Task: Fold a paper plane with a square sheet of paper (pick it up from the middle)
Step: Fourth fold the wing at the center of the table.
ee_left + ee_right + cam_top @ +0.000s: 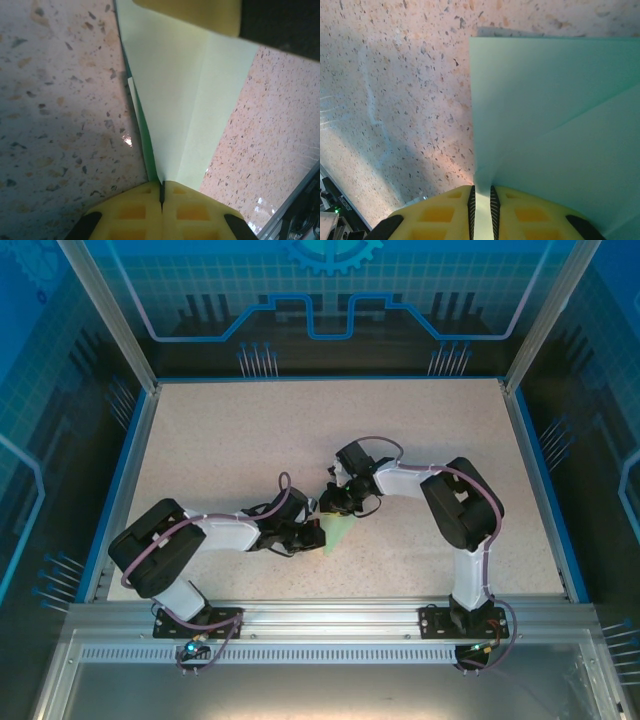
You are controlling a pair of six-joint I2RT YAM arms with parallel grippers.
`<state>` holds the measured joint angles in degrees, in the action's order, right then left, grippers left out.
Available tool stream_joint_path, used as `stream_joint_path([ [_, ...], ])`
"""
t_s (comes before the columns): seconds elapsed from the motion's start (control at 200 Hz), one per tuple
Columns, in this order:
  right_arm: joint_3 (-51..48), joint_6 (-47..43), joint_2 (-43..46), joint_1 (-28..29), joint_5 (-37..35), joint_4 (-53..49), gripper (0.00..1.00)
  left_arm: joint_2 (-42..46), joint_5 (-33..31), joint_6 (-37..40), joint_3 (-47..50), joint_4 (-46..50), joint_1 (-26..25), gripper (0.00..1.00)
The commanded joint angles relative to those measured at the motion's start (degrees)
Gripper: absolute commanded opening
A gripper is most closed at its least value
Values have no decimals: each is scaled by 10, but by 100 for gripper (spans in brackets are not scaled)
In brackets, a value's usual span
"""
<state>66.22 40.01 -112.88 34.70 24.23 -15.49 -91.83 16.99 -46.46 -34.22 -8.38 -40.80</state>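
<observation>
The paper plane is pale mint-green paper folded into a pointed wedge, held just above the table's middle between both arms. My left gripper is shut on its narrow tip. In the left wrist view the paper plane fans out from my left gripper, with a long crease down it. My right gripper loosely straddles the wider end from the far side. In the right wrist view the paper plane shows a diagonal fold and runs down between the pads of my right gripper. A yellow finger of the right gripper overlaps the paper's far end.
The speckled tabletop has a blue rim on its sides and a metal rail at the near edge, where both arm bases stand. Glass walls enclose the cell.
</observation>
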Motion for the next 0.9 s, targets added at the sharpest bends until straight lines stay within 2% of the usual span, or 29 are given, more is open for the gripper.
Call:
stream_joint_path([
  [0.0,-14,-7,-19,-9,-10,5,20,-15,-9,12,-4,48,-3,0],
  [0.055,-17,-8,-22,-10,-12,5,19,-6,-6,10,-3,49,-3,3],
  [0.185,-25,-8,-26,-10,-10,14,18,44,-6,-6,1,52,-3,20],
  [0.305,-28,-7,-27,-10,-7,20,18,91,-17,-8,-8,80,-4,26],
  [0.56,-30,-10,-27,-10,-9,16,18,105,-3,-14,-21,53,-4,25],
  [0.815,-34,-12,-24,-10,-11,13,18,36,30,-1,-46,-9,-4,22],
  [0.895,-33,-13,-23,-10,-11,10,17,18,28,2,-48,0,-4,20],
])
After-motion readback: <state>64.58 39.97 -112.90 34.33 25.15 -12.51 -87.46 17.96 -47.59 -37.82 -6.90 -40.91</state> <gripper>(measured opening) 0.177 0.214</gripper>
